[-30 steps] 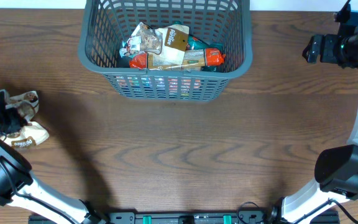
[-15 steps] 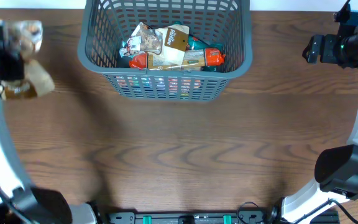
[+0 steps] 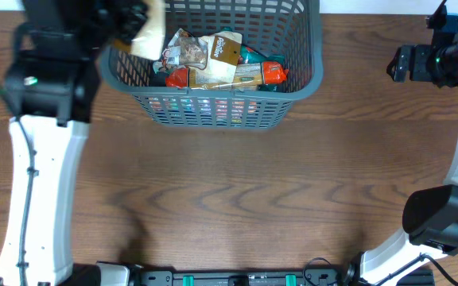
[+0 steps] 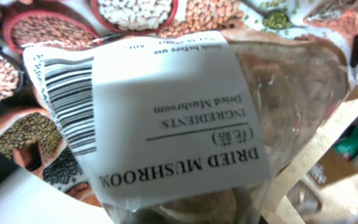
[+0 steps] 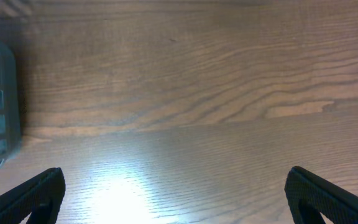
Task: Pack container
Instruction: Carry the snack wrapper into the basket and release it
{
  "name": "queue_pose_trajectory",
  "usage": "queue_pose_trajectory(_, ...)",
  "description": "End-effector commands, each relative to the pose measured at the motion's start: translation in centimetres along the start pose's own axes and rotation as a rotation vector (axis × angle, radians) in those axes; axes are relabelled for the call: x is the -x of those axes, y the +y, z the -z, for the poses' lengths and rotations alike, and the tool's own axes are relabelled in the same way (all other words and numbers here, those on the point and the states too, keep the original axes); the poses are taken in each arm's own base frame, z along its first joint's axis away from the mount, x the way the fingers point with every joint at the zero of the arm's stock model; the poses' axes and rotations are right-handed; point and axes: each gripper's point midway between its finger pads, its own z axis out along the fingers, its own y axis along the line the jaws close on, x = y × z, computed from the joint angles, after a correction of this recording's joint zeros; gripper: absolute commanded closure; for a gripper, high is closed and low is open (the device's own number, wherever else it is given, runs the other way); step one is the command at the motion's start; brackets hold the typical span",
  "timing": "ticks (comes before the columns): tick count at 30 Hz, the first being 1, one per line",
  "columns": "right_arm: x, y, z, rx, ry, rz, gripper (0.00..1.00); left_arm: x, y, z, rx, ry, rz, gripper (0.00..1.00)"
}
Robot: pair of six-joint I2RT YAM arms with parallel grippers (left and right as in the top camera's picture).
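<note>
While the left gripper point(image 3: 131, 22) clenches the dried mushroom packet point(image 4: 166, 112) just over the left rim of the container point(image 3: 213, 111), at the table's far edge, early release could drop it outside. The right gripper point(image 5: 174, 180) hangs spread and empty near the far right corner.

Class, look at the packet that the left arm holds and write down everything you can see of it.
The packet is a clear plastic bag. Its white label has a barcode and reads DRIED MUSHROOM, upside down in the wrist view. Brownish contents show through the clear part. The left gripper holds it in the air, tilted, over the left rim of the container, beside the packets already inside.
</note>
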Motion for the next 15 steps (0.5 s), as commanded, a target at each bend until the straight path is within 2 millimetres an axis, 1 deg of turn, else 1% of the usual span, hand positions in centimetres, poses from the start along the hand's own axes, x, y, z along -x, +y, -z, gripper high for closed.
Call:
queue_pose_trajectory(1, -0.2, 0.4, -0.6, 0.011, 0.018, 0.023, 0.01, 0.6, -3.3, -3.3, -0.076, -0.019, -0.218, 0.94)
queue_pose_trajectory(3, -0.3, 0.4, -0.6, 0.011, 0.019, 0.023, 0.01, 0.2, -5.1, -5.1, -0.12, -0.015, -0.263, 0.94)
queue_pose_trajectory(5, -0.4, 0.4, -0.6, 0.011, 0.024, 0.023, 0.01, -0.9, -7.0, -7.2, -0.169, 0.006, -0.282, 0.94)
queue_pose_trajectory(10, -0.8, 0.5, -0.6, 0.014, 0.039, 0.022, 0.01, -5.5, -10.7, -12.0, -0.273, 0.097, -0.27, 0.94)
queue_pose_trajectory(12, -0.9, 0.5, -0.6, 0.015, 0.045, 0.022, 0.01, -7.4, -12.0, -13.5, -0.308, 0.131, -0.263, 0.94)
queue_pose_trajectory(15, -1.0, 0.5, -0.6, 0.018, 0.049, 0.021, 0.01, -9.5, -13.5, -15.1, -0.347, 0.17, -0.256, 0.94)
